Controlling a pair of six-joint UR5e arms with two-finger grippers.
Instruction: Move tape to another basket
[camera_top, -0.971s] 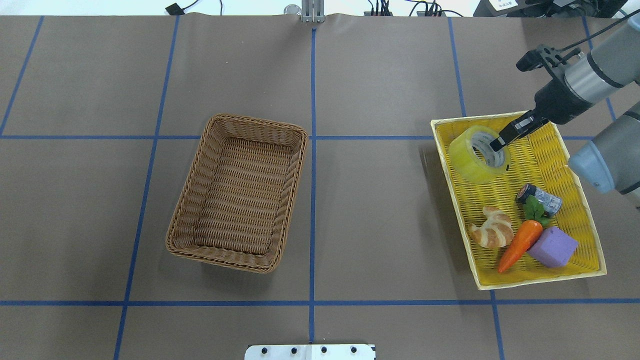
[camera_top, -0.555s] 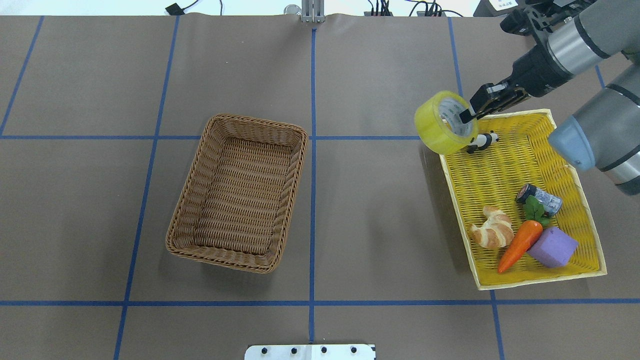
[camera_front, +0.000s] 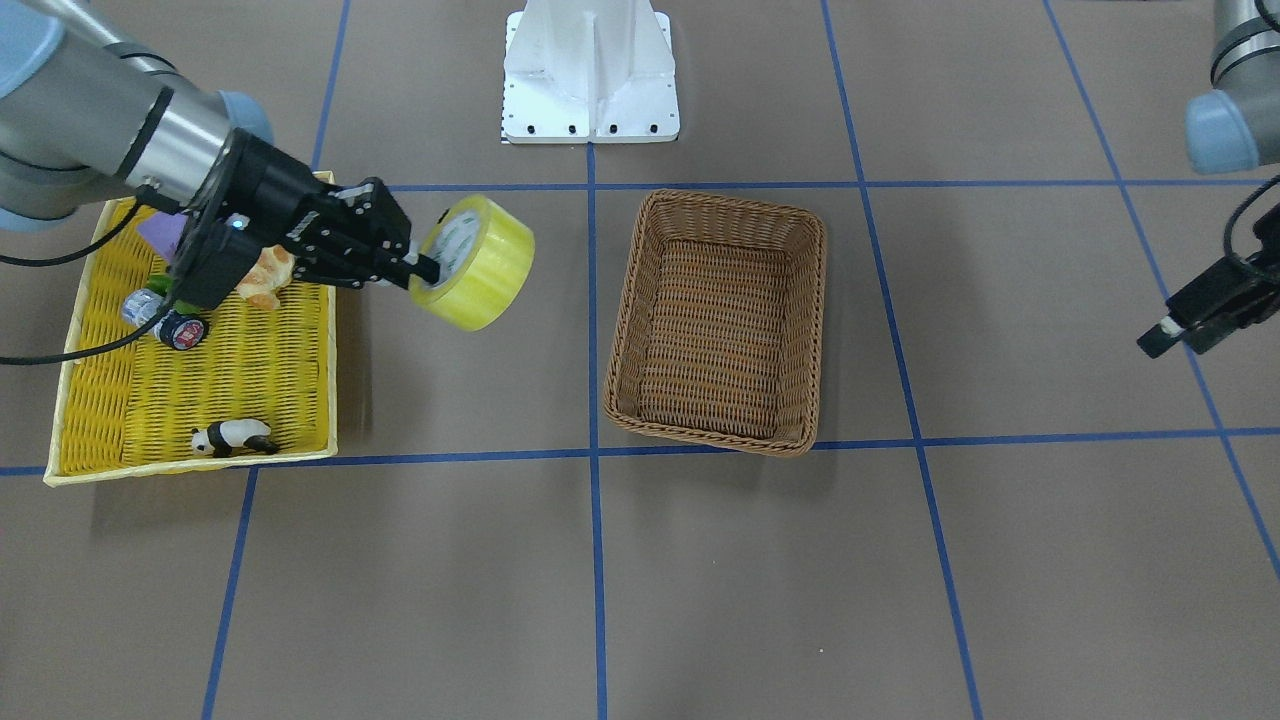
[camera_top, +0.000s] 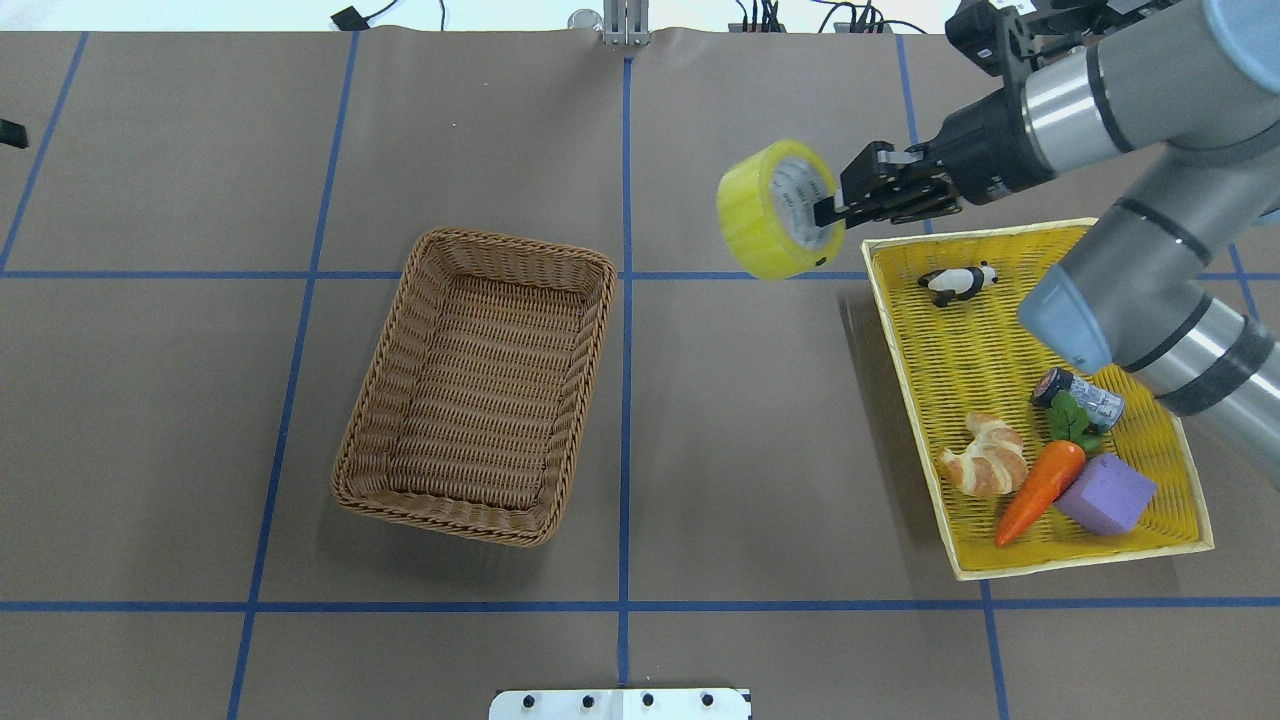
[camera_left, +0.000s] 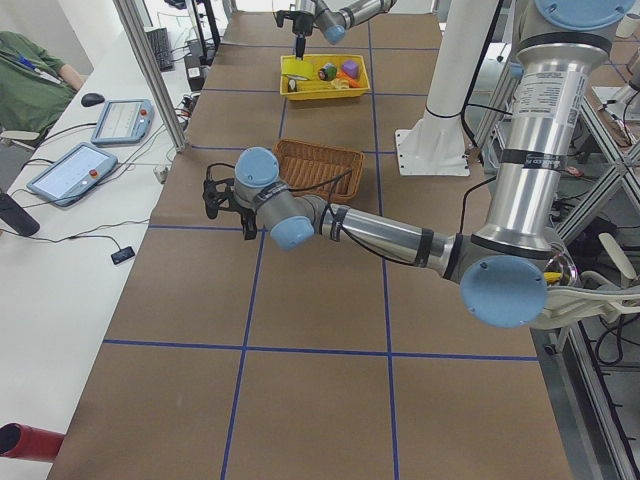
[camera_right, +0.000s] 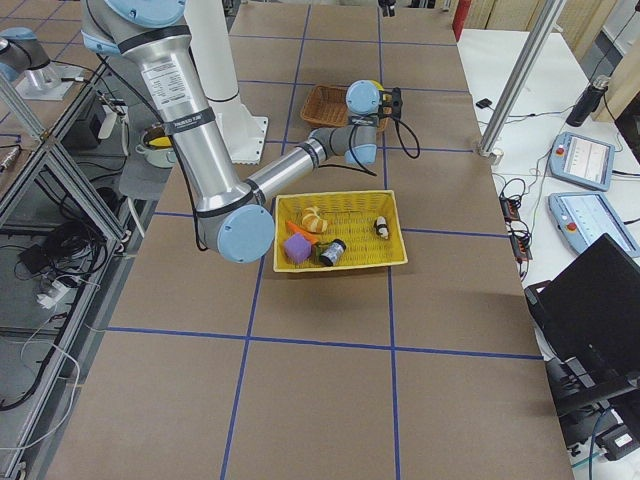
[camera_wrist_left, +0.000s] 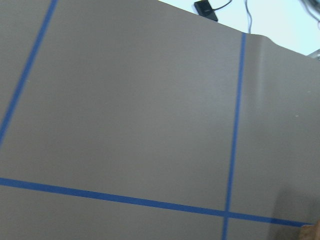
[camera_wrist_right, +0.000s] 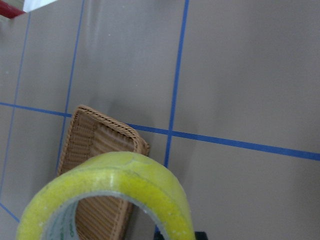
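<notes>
Tape is hanging in the air off the right gripper. The jaws are pinching the roll's wall, with one finger reaching into the white core and the other seemingly outside it. The roll is riding on its side with its open core facing back at the wrist, and it is floating over bare table just beyond the corner of the yellow tray. The basket is sitting well apart from it, further toward the robot's left and a little closer to the robot's base. Its long side is running roughly away from the robot, so the carry is looking like a sideways sweep over open brown paper. The left gripper is hovering beyond the basket, far from the tape, and its jaws are standing wide open. Past the table's edge, tablets are lying on a white bench.
</notes>
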